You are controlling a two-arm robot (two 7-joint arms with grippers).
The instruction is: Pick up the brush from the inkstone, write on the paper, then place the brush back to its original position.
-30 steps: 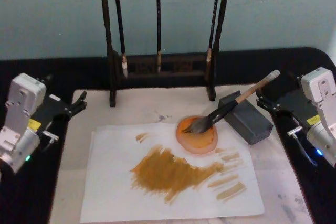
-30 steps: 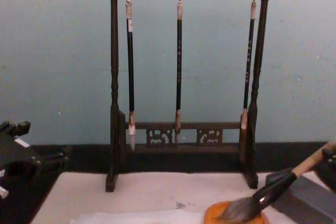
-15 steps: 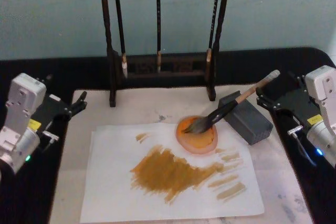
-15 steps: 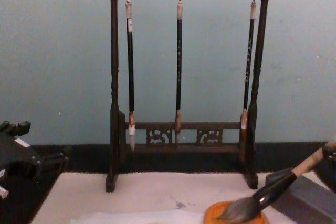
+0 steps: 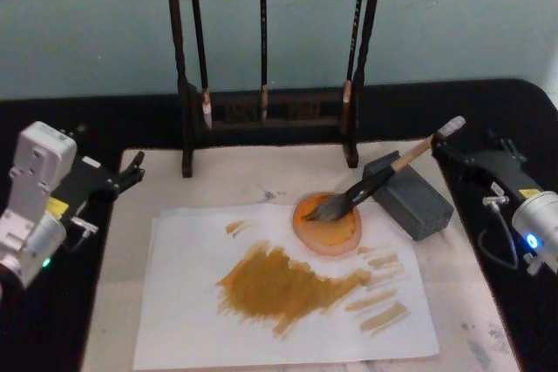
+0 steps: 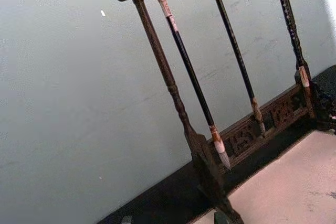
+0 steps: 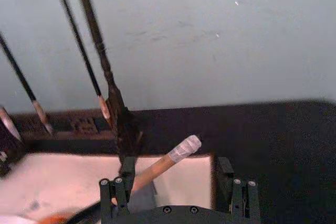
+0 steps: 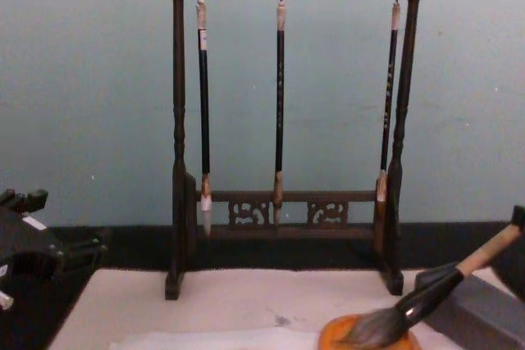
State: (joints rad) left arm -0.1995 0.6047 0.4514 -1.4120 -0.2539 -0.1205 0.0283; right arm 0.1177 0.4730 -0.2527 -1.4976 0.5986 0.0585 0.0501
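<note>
The brush (image 5: 384, 172) lies toward the right edge of the mat (image 5: 218, 182). Crossing from the left, the left gripper (image 5: 131, 172) hangs idle just off the mat's left edge; it is spread wide. The paper (image 5: 183, 302) covers the mat's near half and carries ochre strokes. On its far edge, toward the right, an orange dish (image 5: 340, 237) holds the bristles, while the handle leans up over the grey inkstone (image 5: 418, 206). The right gripper (image 7: 176, 186) is spread wide, its fingers (image 7: 239, 195) either side of the handle's taped end, apparently not pressing it. As I judge it, closing off-centre on that tip could lever the bristles out, flick colour onto the paper or drag the dish. A hold so near the end may also let the brush swing. Open room lies above the paper. The brush rack (image 5: 261, 119) along the far edge hems in any backward lift.
</note>
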